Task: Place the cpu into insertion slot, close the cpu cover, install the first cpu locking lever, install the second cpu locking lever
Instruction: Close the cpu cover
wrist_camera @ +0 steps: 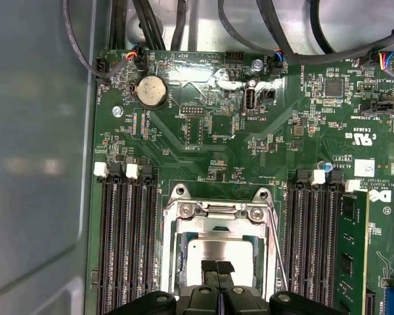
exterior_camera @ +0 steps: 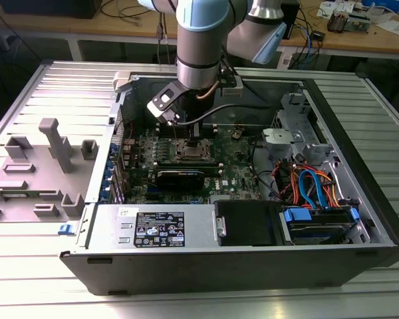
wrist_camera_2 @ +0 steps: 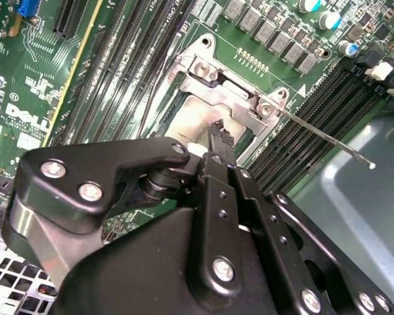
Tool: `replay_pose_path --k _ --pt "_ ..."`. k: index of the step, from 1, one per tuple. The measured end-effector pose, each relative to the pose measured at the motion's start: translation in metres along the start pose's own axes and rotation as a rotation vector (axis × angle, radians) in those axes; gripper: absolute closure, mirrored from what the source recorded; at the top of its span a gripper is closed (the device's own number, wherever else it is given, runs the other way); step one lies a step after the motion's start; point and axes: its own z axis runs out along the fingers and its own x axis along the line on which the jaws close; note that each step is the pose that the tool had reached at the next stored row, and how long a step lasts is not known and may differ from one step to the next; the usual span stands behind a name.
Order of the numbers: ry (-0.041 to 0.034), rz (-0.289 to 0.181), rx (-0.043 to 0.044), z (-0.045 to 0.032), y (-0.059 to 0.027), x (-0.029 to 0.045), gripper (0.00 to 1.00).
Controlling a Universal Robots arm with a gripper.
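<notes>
open pc case (exterior_camera: 253, 266) on a ribbed metal table (exterior_camera: 26, 279), cluttered benches (exterior_camera: 86, 26) behind it. the pincer (wrist_camera: 217, 268) is down over the green motherboard (wrist_camera: 203, 131), tips pinched together with nothing between them as far as i can see. the cpu (wrist_camera: 226, 249) sits in the insertion slot (wrist_camera: 172, 236) directly under the tips and looks flat and seated. can't tell if the tips actually touch its metal top. a thin locking lever (wrist_camera_2: 328, 139) sticks up loose off to one side of the pincer. my take on the chip: light, rigid, slick on top, so grab it by two opposite edges and keep it level. the socket pins underneath are the fragile bit, i reckon, so no sideways dragging.
</notes>
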Motion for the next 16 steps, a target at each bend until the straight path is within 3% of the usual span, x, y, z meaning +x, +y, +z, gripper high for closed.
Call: replay_pose_path --k 10,16 --pt "0.0001 -0.013 0.0019 0.0013 -0.0201 0.0011 0.89" --pt "0.0036 -0.045 0.003 0.004 -0.0254 0.0013 0.89"
